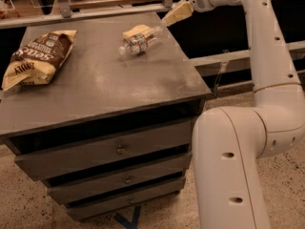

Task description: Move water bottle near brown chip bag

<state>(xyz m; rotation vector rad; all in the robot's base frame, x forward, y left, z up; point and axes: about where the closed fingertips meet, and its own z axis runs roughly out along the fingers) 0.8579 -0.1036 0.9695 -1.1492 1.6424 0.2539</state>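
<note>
Water bottle (139,43) lies on its side on the grey table (109,87), at the far right part of the top, slanting from lower left to upper right. Its dark-and-white label band wraps the middle. A pale yellow wedge (134,31) sits just behind it, touching or nearly touching the bottle's far side; which of the two cannot be told.

The brown chip bag (35,57) lies flat at the far left part of the same top, well apart from the bottle, with bare grey surface between them. Its dark brown part points to the back and its cream-tan part to the front left edge.

The claw (167,20) hangs in the air above the table's far right corner, near the upper end of the bottle but clear of it, pointing down and to the left. It shows as one cream-coloured wedge, but it is fully open; it holds nothing. The white arm (267,42) rises behind it and bends down to a thick white segment (228,171) at the front right.

Three drawers (116,149) fill the table's front above a speckled floor (28,209).
</note>
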